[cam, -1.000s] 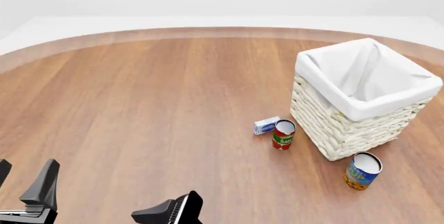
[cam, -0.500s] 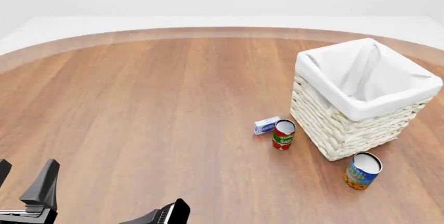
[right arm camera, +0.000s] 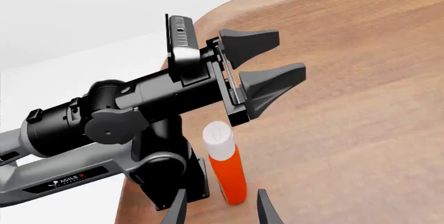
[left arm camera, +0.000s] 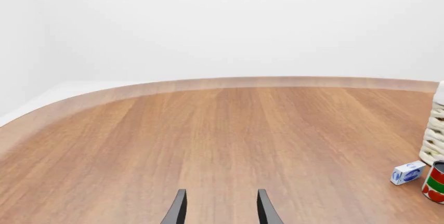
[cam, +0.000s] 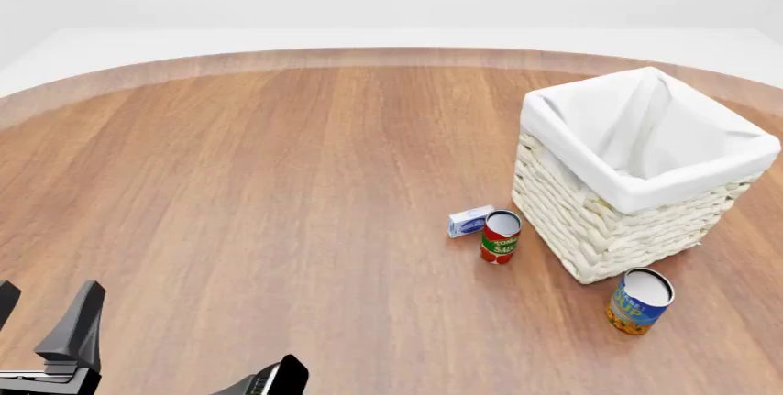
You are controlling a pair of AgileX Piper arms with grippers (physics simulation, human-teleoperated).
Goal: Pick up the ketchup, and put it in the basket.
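The ketchup [right arm camera: 226,168], a red-orange bottle with a white cap, shows only in the right wrist view, standing upright beside the left arm's base. My right gripper [right arm camera: 220,209] is open, its fingertips on either side of the bottle's lower part, not closed on it. In the front view only a tip of the right gripper [cam: 279,377] shows at the bottom edge, and the ketchup is out of view there. My left gripper [cam: 49,292] is open and empty at the near left; it also shows in the right wrist view [right arm camera: 288,53]. The basket [cam: 608,230] stands at the right.
A red-and-green can [cam: 500,236] and a small blue-and-white box [cam: 470,221] sit just left of the basket. A blue-and-yellow can [cam: 639,301] stands in front of it. The left arm's base [right arm camera: 163,174] is close beside the ketchup.
My right gripper has moved down and left in the front view, nearly leaving the frame. The left gripper and the objects have not moved.
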